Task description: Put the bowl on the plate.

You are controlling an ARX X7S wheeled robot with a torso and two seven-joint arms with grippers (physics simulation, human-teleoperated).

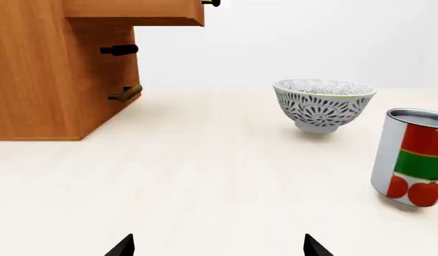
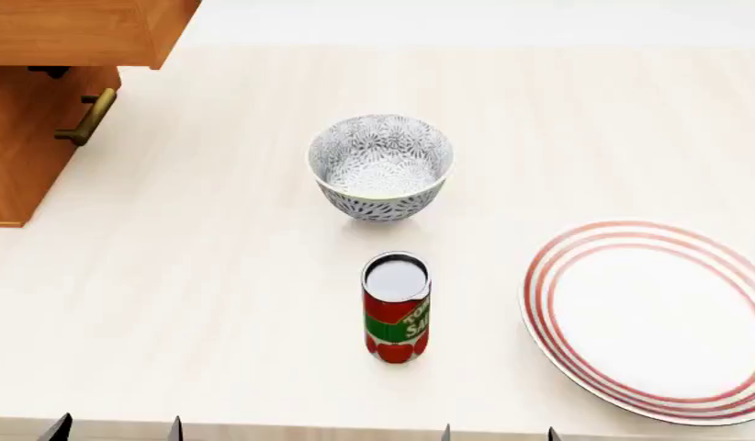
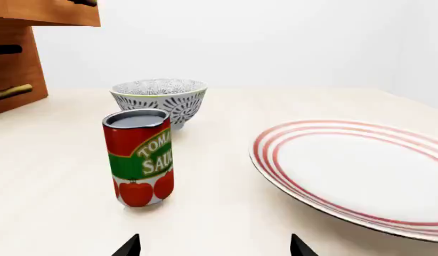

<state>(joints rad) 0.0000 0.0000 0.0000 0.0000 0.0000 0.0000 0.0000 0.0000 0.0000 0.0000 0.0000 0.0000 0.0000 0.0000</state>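
Note:
The bowl (image 2: pixel 380 167), white with a dense grey-black floral pattern, stands upright in the middle of the pale table; it also shows as the bowl (image 1: pixel 323 104) and the bowl (image 3: pixel 159 100). The plate (image 2: pixel 653 317), white with red rings, lies at the right; in the right wrist view the plate (image 3: pixel 361 173) is close ahead. My left gripper (image 2: pixel 114 429) is open at the table's near edge, well short of the bowl, with tips apart (image 1: pixel 219 248). Also at the near edge, my right gripper (image 2: pixel 501 434) is open and empty (image 3: pixel 215 246).
A red and green tomato sauce can (image 2: pixel 395 308) stands between the bowl and the near edge, also the can (image 1: pixel 412 157) and the can (image 3: pixel 138 156). A wooden cabinet (image 2: pixel 35 83) with handles and an open drawer stands at the far left.

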